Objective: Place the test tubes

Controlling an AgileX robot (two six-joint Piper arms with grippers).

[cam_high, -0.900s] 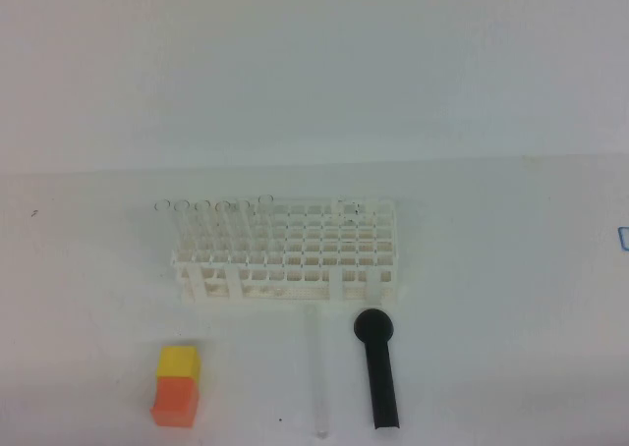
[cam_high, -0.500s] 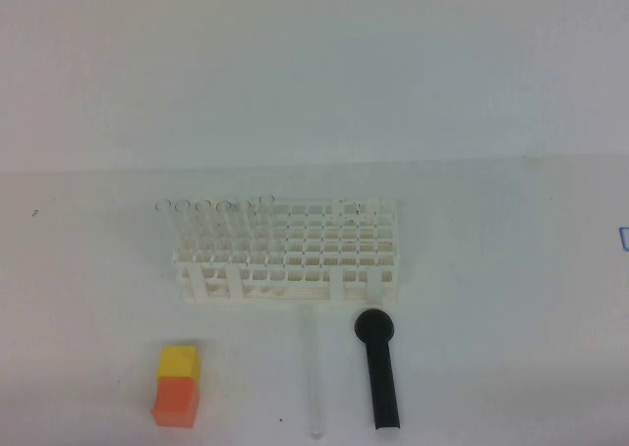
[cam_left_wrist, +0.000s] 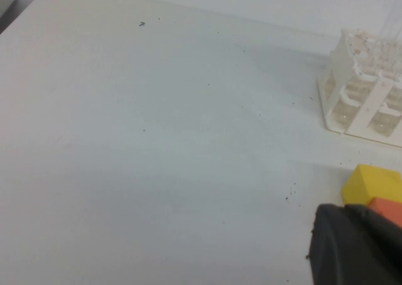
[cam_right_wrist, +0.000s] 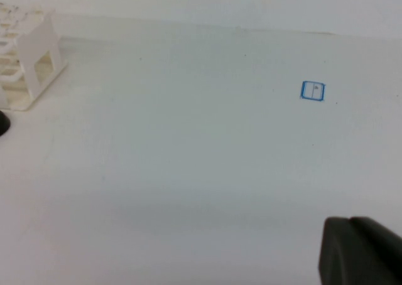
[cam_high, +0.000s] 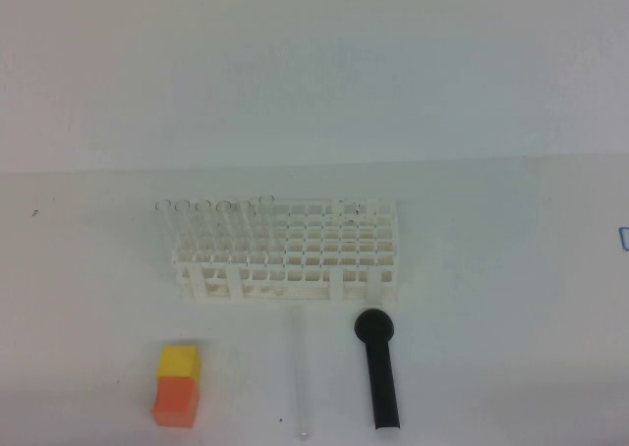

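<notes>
Though neither arm shows from above, each wrist camera catches a dark corner of its own gripper low over the white, matte table (cam_high: pixel 491 318): the left gripper (cam_left_wrist: pixel 355 247) hangs just beside a coloured block, and the right gripper (cam_right_wrist: pixel 361 250) sits over bare tabletop well off to the right. I cannot tell from those slivers whether either one is spread or pressed together.

Mid-table stands the white plastic rack (cam_high: pixel 339 287), a grid of square holes on short legs. A row of clear glass tubes (cam_high: pixel 201 225) stands upright at its left end, and the rest of the holes look vacant.

In front of its right half lies a black tool (cam_high: pixel 381 387), a matte straight handle with a round head pointing at the rack. Near the front left sit two blocks (cam_high: pixel 177 387), yellow behind and orange in front.

Between blocks and tool lies the loose test tube (cam_high: pixel 300 387), thin, transparent and hard to pick out against the white. Its long axis runs from the rack toward the robot. It sits a touch left of centre, to the right of the blocks, so the left arm is probably nearer, and a grasp should close across the tube's width. Being smooth and round, it could roll.

Smallest is a blue square mark (cam_right_wrist: pixel 313 91) far right.
</notes>
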